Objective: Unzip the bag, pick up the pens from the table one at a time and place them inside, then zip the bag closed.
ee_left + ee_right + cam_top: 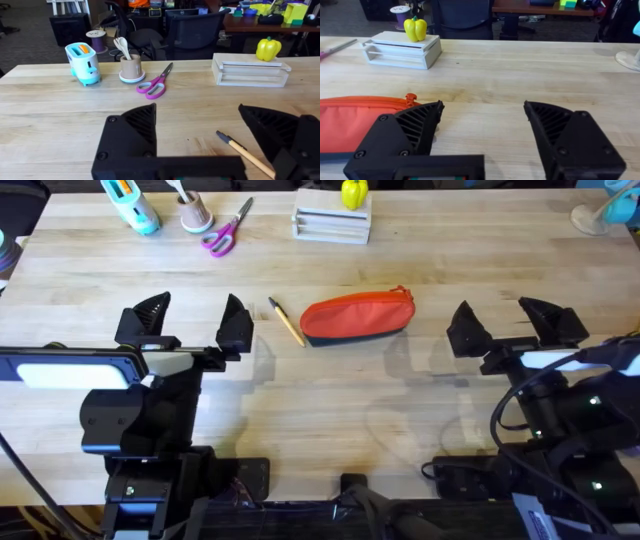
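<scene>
The red-orange bag [357, 314] lies at the middle of the table [420, 260], zipped, its pull tab at the right end [410, 97]. One yellow-tan pen [287, 321] with a dark tip lies just left of the bag, slanted; the left wrist view shows the pen [245, 155] near my right finger. My left gripper [194, 321] hovers open to the left of the pen, nothing between its fingers. My right gripper [516, 322] is open to the right of the bag, holding nothing. In the right wrist view the bag [355, 120] sits beside my left finger.
Along the far edge stand a toy toaster [130, 204], a cup with utensils [194, 211], pink-handled scissors [228, 230], and a white wooden rack [332, 222] with a yellow pepper [354, 193]. A pale object [606, 215] sits at the far right corner.
</scene>
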Available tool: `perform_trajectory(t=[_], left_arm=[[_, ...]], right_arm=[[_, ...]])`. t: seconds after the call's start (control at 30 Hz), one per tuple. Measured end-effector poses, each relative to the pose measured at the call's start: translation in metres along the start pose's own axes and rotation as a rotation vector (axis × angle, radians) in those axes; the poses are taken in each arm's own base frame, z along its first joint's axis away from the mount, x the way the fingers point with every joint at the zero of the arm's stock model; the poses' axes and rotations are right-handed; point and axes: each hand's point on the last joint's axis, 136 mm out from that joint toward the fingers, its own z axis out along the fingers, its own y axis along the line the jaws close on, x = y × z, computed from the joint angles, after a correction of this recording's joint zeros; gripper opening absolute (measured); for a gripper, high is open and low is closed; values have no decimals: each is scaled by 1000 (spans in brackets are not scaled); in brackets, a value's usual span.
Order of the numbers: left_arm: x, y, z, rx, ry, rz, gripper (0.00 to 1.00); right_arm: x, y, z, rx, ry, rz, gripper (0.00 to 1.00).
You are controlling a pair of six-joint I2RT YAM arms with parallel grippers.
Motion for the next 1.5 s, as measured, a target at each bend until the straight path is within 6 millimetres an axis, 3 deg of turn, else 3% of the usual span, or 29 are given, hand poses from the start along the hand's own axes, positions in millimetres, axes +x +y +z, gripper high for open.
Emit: perform_trajectory(t=[0.67, 0.83, 1.0, 1.2, 1.5], left_arm=[[2, 1, 0, -5, 7, 1, 993], [8, 1, -3, -7, 63, 7, 992], [-28, 0, -8, 4, 56, 71, 992], [-81, -4, -11, 34, 115, 163, 992], [-121, -6, 2, 84, 374, 236, 992]], right_arm=[[1, 2, 0, -10, 5, 1, 997], [4, 6, -6, -35, 73, 29, 997], [5, 10, -20, -49, 216, 57, 997], [-49, 12, -36, -54, 286, 67, 997], [-96, 19, -27, -87, 494, 88, 995]])
